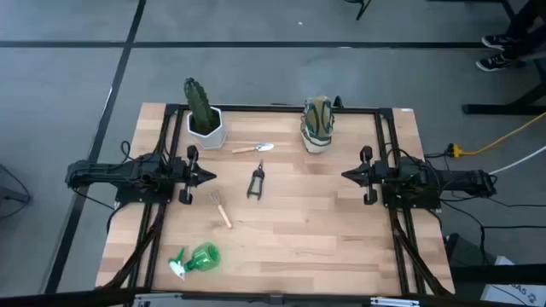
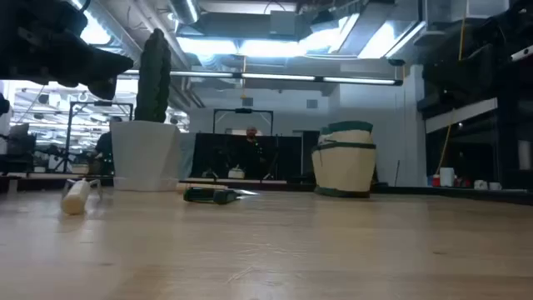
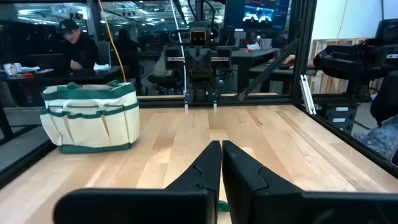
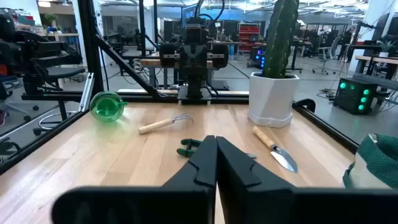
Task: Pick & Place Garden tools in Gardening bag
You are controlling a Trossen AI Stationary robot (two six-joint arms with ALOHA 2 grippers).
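In the high view, the left gripper [image 1: 207, 176] at centre left and the right gripper [image 1: 347, 176] at centre right are seen pressed together, empty. The trowel [image 1: 253, 148], pruners [image 1: 255, 182] and rake [image 1: 222, 209] are spread mid-table; the spray bottle [image 1: 195, 259] lies at lower left, the bag [image 1: 317, 124] at the upper centre.

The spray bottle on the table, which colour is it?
Green, translucent; the spray bottle shows best in the right wrist view.
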